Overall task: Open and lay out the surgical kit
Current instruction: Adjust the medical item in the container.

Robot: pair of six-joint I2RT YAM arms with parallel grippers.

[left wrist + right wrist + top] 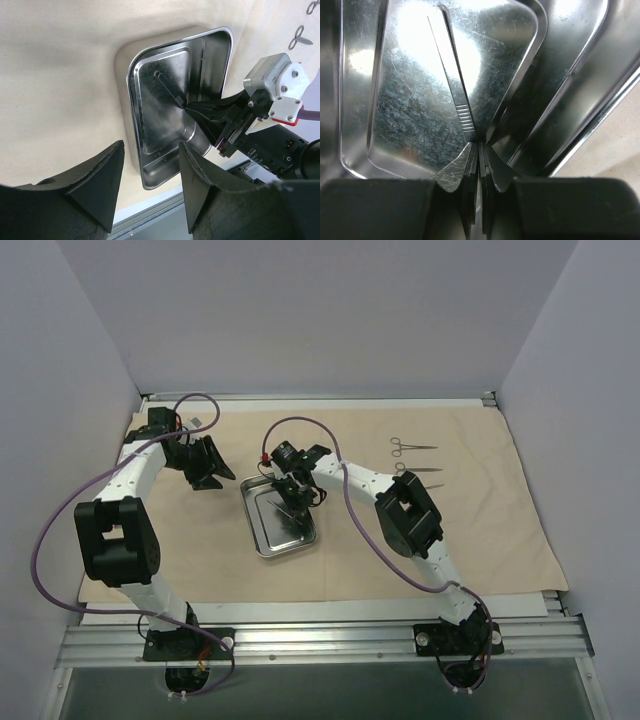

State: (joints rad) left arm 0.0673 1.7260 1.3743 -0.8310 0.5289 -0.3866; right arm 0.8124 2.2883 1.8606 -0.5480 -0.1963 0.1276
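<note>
Beige cloth wrap (480, 530) lies spread flat over most of the tabletop (510, 607); the shiny steel tray (258, 550) sits on it left of centre, between the two arms, right way up with its hollow facing the overhead camera. The right end effector (293, 502) reaches down into the tray; the right wrist view shows its fingers (455, 172) pinched together on the near end of a thin flat steel instrument (451, 75) with a ribbed grip section; the rest of the instrument runs across the tray floor, though whether it touches the floor I cannot tell. The left end effector (210, 468) hangs above the cloth just left of the tray, jaws spread apart and holding nothing; its wrist camera looks at the tray between its fingers (100, 175). Two ring-handled forceps (412, 446) (420, 468) lie on the cloth at far right, well apart from the tray, one beside the other, tips pointing right.
</note>
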